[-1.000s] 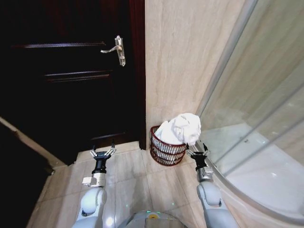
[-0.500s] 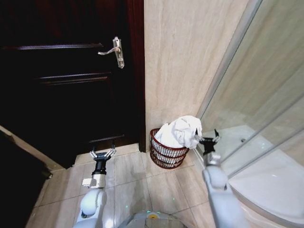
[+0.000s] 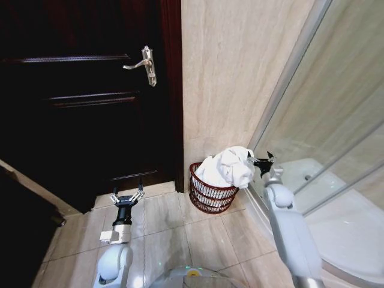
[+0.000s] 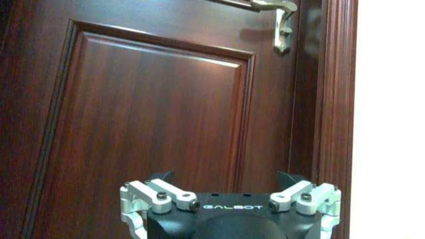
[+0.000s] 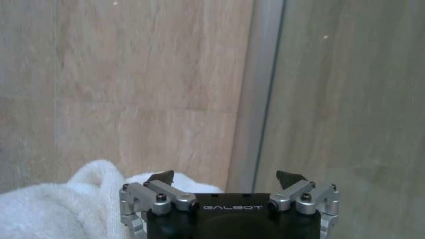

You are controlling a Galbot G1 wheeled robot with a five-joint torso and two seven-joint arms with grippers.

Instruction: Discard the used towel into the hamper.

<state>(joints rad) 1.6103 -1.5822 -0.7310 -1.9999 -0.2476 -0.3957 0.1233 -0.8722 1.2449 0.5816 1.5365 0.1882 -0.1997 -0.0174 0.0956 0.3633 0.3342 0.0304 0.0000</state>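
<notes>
The hamper, a small round dark red wire basket, stands on the floor against the beige wall, next to the door frame. A white towel lies heaped in it and bulges over the rim; it also appears as white towel in the right wrist view. My right gripper is raised just right of the towel's top, open, with nothing between its fingers. My left gripper hangs low near the door, open and empty.
A dark wooden door with a metal lever handle fills the left. A curved glass shower enclosure with a white tray stands close on the right. Beige floor tiles lie open in front of the hamper.
My right arm has lifted and reached forward, from low beside the hamper up to the towel's right side. The left gripper stays low. The view shifted slightly.
</notes>
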